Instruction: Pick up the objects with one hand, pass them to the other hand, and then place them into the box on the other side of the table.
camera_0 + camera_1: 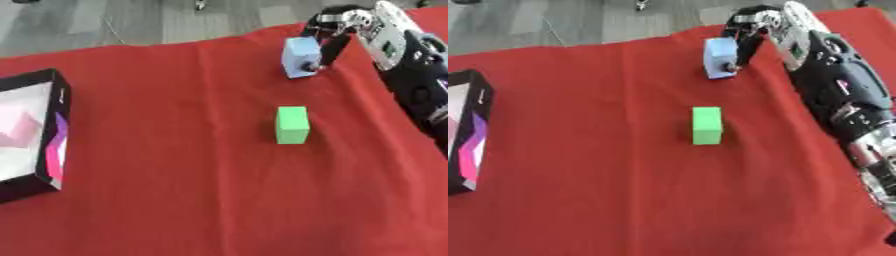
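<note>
A pale blue block (300,57) stands near the far edge of the red cloth. My right hand (334,31) reaches in from the right, its fingers curled round the block's right side. A green block (292,125) stands upright in the middle of the cloth, well nearer than the blue one and apart from the hand. At the left edge lies the box (54,131), black-walled with a white and pink inside. My left hand shows in neither view.
The red cloth (175,200) covers the table, and grey floor lies beyond its far edge. My right forearm (833,85) stretches along the cloth's right side. Open cloth lies between the green block and the box.
</note>
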`<state>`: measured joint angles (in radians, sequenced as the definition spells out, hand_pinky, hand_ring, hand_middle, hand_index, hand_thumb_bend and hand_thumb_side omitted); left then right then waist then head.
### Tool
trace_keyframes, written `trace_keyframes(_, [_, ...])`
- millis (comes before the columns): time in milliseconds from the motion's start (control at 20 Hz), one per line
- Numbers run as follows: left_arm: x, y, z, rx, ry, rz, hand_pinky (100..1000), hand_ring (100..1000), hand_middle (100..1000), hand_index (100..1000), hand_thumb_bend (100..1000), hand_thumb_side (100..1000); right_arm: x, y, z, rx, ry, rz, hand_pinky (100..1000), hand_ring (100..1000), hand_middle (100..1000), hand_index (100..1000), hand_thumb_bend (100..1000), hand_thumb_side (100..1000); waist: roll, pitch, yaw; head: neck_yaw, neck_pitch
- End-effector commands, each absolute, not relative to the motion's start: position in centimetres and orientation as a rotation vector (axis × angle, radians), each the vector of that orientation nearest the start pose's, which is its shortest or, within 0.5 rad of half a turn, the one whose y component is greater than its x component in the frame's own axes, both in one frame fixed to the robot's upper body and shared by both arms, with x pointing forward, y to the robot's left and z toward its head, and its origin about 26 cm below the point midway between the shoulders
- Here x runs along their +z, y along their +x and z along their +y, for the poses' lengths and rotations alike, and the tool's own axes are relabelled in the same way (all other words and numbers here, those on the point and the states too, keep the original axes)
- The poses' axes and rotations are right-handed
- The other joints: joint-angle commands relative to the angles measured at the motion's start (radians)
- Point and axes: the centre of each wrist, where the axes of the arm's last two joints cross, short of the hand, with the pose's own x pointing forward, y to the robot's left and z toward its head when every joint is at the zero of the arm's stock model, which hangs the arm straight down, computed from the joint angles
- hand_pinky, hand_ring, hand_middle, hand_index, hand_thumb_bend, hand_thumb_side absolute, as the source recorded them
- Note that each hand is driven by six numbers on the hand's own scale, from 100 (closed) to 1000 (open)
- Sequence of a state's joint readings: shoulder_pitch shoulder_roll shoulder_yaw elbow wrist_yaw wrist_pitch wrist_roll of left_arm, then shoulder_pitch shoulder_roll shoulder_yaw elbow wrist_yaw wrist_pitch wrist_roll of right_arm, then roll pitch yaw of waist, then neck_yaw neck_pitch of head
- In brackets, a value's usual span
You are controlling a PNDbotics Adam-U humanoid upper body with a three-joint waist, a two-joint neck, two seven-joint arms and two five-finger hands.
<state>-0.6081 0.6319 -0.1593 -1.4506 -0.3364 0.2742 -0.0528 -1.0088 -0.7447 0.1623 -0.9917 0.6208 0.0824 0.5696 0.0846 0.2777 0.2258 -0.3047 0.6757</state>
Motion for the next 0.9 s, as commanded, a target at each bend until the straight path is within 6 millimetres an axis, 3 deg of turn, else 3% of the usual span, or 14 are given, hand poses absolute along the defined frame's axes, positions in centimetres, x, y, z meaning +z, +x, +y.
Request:
trace_keyframes(50, [21.6, 39.3, 32.5, -0.758, 0.878, -1.628, 833, 724, 657, 770, 472, 518, 32.8, 43.8, -36.7, 1.111, -0.938, -1.377, 850, 700, 455, 531, 349, 100, 0.004, -0.054, -0.007, 0.012, 0.014])
trace_keyframes(400, [21.6, 39.1, 33.0, -0.751, 0.891, -1.617, 833, 723, 657, 770, 471, 516, 32.1, 41.2, -34.9, 0.924, -0.784, -1.558, 811, 658, 462, 546, 329, 100, 0.009, -0.09, -0.028, 0.026, 0.038])
trace_keyframes(900, [22.0, 39.2, 32.9, -0.743, 0.894, -1.633, 832, 722, 655, 770, 469, 514, 27.3, 38.5, -29.8, 0.794, -0.514, -1.692, 796, 644, 470, 561, 328, 100, 0.023, -0.119, -0.048, 0.048, 0.04])
